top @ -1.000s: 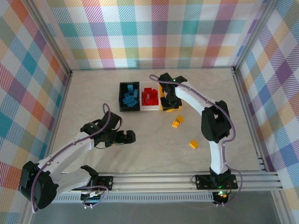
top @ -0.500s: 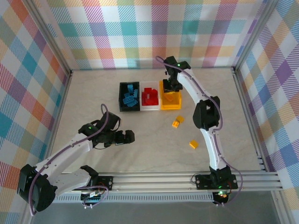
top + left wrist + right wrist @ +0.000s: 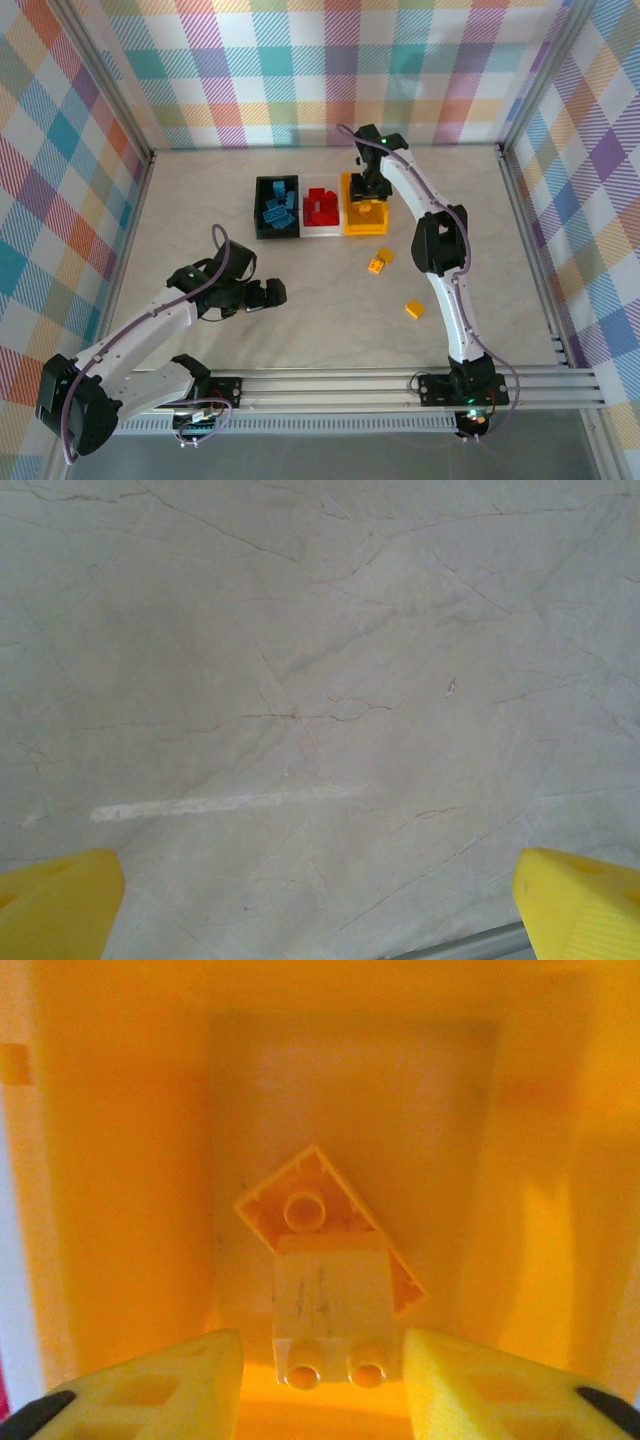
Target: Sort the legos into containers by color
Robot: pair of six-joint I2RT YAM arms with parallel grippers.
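Three containers stand in a row: a black bin [image 3: 258,208] with blue legos [image 3: 278,208], a white bin [image 3: 321,235] with red legos [image 3: 320,206], and a yellow-orange bin [image 3: 365,231]. My right gripper [image 3: 372,190] hangs over the yellow-orange bin [image 3: 120,1160], pointing down into it. Its jaws [image 3: 322,1355] are open, with a small gap on each side of a yellow lego [image 3: 330,1305] between them. That lego lies over another yellow lego [image 3: 305,1195] on the bin floor. My left gripper [image 3: 265,293] is open over bare table [image 3: 320,680].
Two yellow-orange legos [image 3: 380,260] lie together on the table in front of the bins, and a single one [image 3: 415,309] lies nearer the right arm's base. Checked walls enclose the table on three sides.
The right gripper moved back over the yellow-orange bin, then parted its jaws and let go of the yellow lego. The left arm has barely moved.
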